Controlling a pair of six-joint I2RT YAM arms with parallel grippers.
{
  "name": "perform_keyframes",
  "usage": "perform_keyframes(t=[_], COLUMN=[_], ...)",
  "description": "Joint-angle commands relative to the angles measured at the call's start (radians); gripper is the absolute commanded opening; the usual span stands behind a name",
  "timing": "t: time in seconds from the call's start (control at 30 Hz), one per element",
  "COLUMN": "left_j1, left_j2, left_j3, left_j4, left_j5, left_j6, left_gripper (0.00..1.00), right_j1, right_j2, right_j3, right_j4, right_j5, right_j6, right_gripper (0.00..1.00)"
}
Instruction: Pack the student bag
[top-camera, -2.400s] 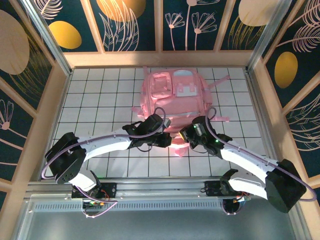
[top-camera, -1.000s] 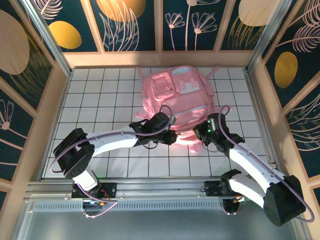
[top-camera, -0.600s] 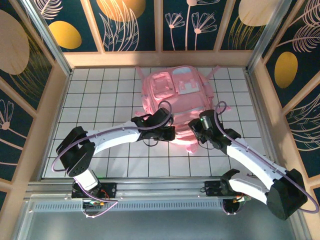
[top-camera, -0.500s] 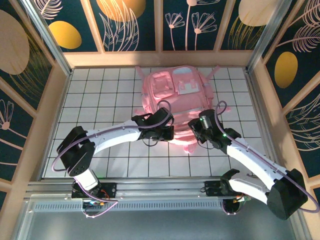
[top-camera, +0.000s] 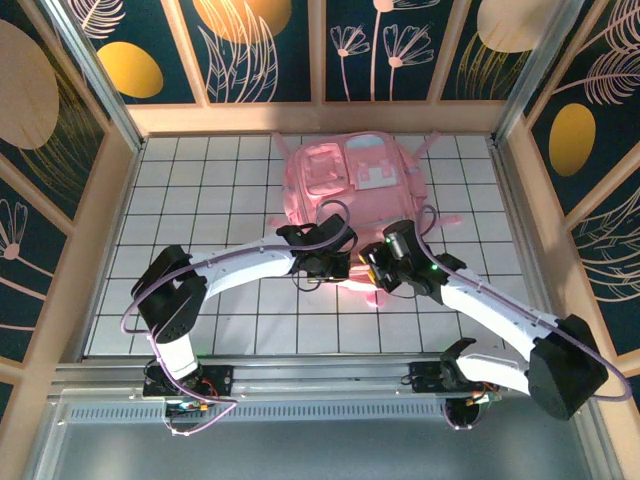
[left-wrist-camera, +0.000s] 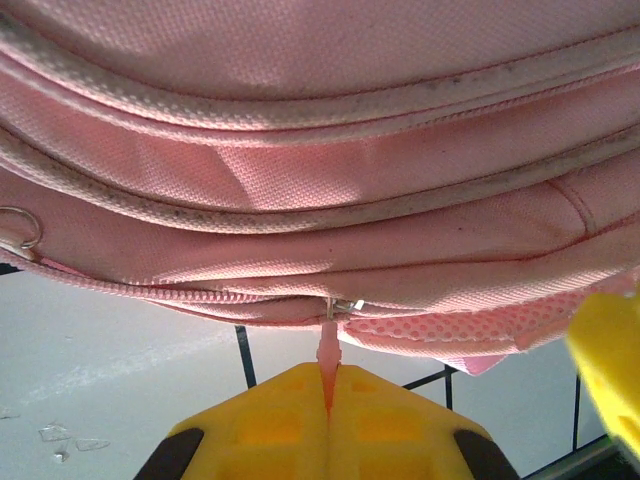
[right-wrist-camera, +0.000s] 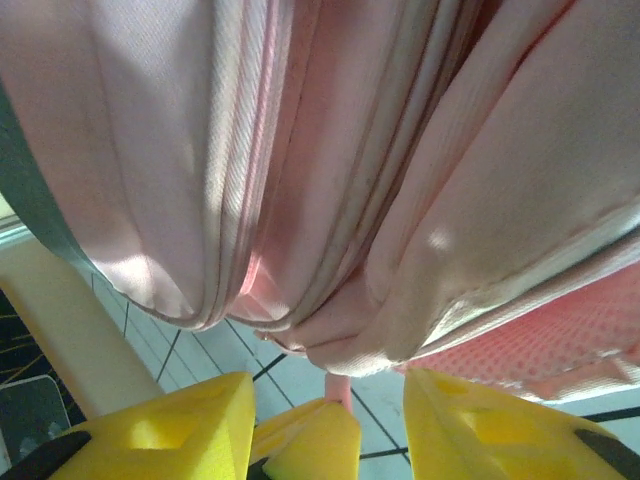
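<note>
The student bag (top-camera: 350, 185) is a big pink backpack lying at the back middle of the white tiled table. My left gripper (top-camera: 325, 268) is at its near edge, shut on a small pink zipper pull (left-wrist-camera: 327, 345) that hangs from the bag's zip (left-wrist-camera: 345, 303). My right gripper (top-camera: 372, 272) is right beside it, open, its yellow fingers (right-wrist-camera: 170, 430) spread under the bag's bulging seams (right-wrist-camera: 330, 150). The left gripper's yellow fingertip (right-wrist-camera: 310, 435) and the pull (right-wrist-camera: 338, 385) sit between the right gripper's jaws.
Loose pink straps (top-camera: 440, 215) trail from the bag's right side. A metal ring (left-wrist-camera: 20, 228) hangs at the bag's left edge. Wooden walls (top-camera: 100, 200) enclose the tiled table (top-camera: 200, 200), with open tiles to the left and near side.
My right gripper has opened, close up to the left gripper at the bag's near edge. The left gripper stays shut and has edged slightly toward the back.
</note>
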Motion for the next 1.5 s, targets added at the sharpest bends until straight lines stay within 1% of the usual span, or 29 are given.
perform_keyframes(t=[0.0, 0.1, 0.23, 0.33, 0.4, 0.47, 0.53, 0.67, 0.9, 1.17, 1.2, 1.47], left_j1=[0.004, 0.004, 0.004, 0.004, 0.004, 0.004, 0.005, 0.004, 0.004, 0.005, 0.004, 0.004], left_j2=[0.005, -0.001, -0.013, -0.019, -0.022, -0.023, -0.026, -0.035, -0.050, -0.064, -0.090, -0.123], left_j3=[-0.003, -0.008, -0.011, -0.008, -0.003, -0.001, -0.001, -0.004, -0.001, -0.029, -0.032, -0.060], left_j4=[-0.044, -0.034, -0.031, -0.038, -0.042, -0.040, -0.040, -0.041, -0.064, -0.087, -0.090, -0.104], left_j5=[-0.036, -0.030, -0.037, -0.043, -0.048, -0.048, -0.048, -0.057, -0.097, -0.158, -0.167, -0.215], left_j6=[-0.022, -0.020, -0.018, -0.022, -0.024, -0.024, -0.027, -0.027, -0.021, -0.021, -0.022, -0.018], left_gripper=[0.00, 0.00, 0.00, 0.00, 0.00, 0.00, 0.00, 0.00, 0.00, 0.00, 0.00, 0.00], right_j1=[0.018, 0.018, 0.017, 0.017, 0.021, 0.029, 0.032, 0.032, 0.032, 0.029, 0.028, 0.015], right_j2=[0.021, 0.042, 0.101, 0.161, 0.188, 0.191, 0.179, 0.155, 0.099, 0.033, 0.028, -0.022], right_j3=[-0.003, -0.015, 0.005, 0.034, 0.050, 0.056, 0.042, 0.029, 0.033, 0.022, 0.020, 0.017], right_j4=[0.051, 0.092, 0.116, 0.092, 0.065, 0.038, 0.041, 0.025, -0.035, -0.074, -0.078, -0.106], right_j5=[-0.043, -0.035, -0.015, -0.009, -0.004, 0.038, 0.080, 0.144, 0.236, 0.281, 0.284, 0.314], right_j6=[0.080, 0.116, 0.132, 0.133, 0.132, 0.141, 0.153, 0.149, 0.116, 0.101, 0.101, 0.090], right_gripper=[0.42, 0.39, 0.39, 0.40, 0.39, 0.33, 0.24, 0.00, 0.00, 0.00, 0.00, 0.00])
